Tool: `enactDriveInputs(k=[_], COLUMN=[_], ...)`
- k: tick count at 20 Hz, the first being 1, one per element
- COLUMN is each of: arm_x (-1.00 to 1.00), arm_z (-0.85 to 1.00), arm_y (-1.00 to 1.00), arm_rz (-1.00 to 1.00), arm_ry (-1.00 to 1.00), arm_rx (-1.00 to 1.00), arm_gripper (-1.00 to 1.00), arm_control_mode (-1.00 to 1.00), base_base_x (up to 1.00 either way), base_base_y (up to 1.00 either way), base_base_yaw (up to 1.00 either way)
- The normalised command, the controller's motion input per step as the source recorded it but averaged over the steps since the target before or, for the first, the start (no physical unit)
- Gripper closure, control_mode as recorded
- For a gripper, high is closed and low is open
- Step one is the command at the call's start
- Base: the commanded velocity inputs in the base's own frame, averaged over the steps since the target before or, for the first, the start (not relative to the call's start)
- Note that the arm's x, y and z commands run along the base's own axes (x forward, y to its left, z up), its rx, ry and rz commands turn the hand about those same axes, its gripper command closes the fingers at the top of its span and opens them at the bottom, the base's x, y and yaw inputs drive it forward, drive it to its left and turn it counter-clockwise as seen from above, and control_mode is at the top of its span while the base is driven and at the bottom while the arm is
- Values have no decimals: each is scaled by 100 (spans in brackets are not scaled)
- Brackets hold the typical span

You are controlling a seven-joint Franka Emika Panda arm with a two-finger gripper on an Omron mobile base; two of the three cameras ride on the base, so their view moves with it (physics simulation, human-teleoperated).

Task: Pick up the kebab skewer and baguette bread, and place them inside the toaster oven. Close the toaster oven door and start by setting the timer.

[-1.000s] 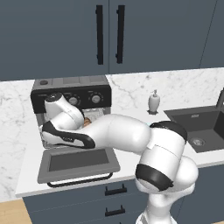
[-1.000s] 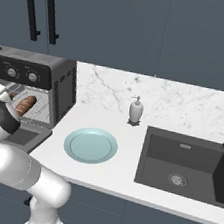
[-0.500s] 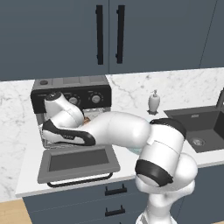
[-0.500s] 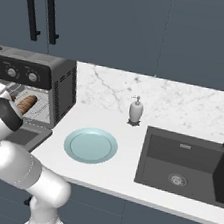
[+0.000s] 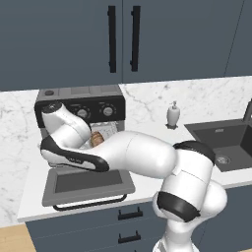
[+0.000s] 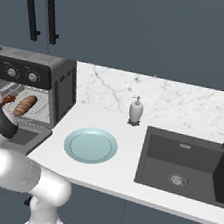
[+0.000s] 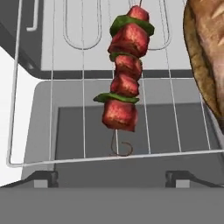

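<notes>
1. Hand view looks down at the kebab skewer [image 7: 124, 87], which lies on the wire rack [image 7: 52, 131] inside the toaster oven [image 5: 78, 106]
2. The skewer's long line runs straight away from the tool [image 7: 113, 178], with its curled wire end nearest and the meat chunks going deeper into the oven
3. The tool's two dark tips sit wide apart at the bottom of the hand view, one on each side of the skewer's curled end, with nothing between them, so the tool looks let go
4. The baguette bread [image 7: 209, 52] lies on the same rack, just beside the skewer on its right in the hand view, and the two do not touch
5. In the right base view the bread [image 6: 25, 104] can be seen lying inside the open oven, with a bit of dark red just to its left that is likely the skewer
6. The toaster oven door [image 5: 88, 182] hangs down flat in front of the oven, right under the robot's arm, with its black bar handle [image 5: 91, 203] at the front edge of the bench [image 6: 115, 175]
7. Both foods look to be in place, so the next job is likely the door
8. The door lies below and behind the tool, toward the robot, so the tool would need to pull back out of the oven and go down to the handle to lift the flap
9. The plate [image 6: 90, 145] sits on the bench beside the oven
</notes>
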Motion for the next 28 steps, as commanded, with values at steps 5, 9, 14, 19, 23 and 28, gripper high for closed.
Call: enactDriveInputs(k=[5, 9, 14, 19, 23, 28], arm_x=[-85, -77, -17, 4, 22, 59], arm_z=[10, -22, -50, -36, -25, -5], arm_y=[0, -2, -28, -32, -13, -9], arm_rz=[-4, -14, -23, -17, -12, -2], arm_ry=[1, 1, 7, 9, 3, 0], arm_rx=[5, 2, 0, 0, 0, 0], arm_gripper=[-100, -100, -100, -100, -100, -100], arm_control_mode=[-100, -100, -100, -100, -100, -100], base_base_x=[0, 0, 0, 0, 0, 0], base_base_y=[0, 0, 0, 0, 0, 0], base_base_yaw=[0, 0, 0, 0, 0, 0])
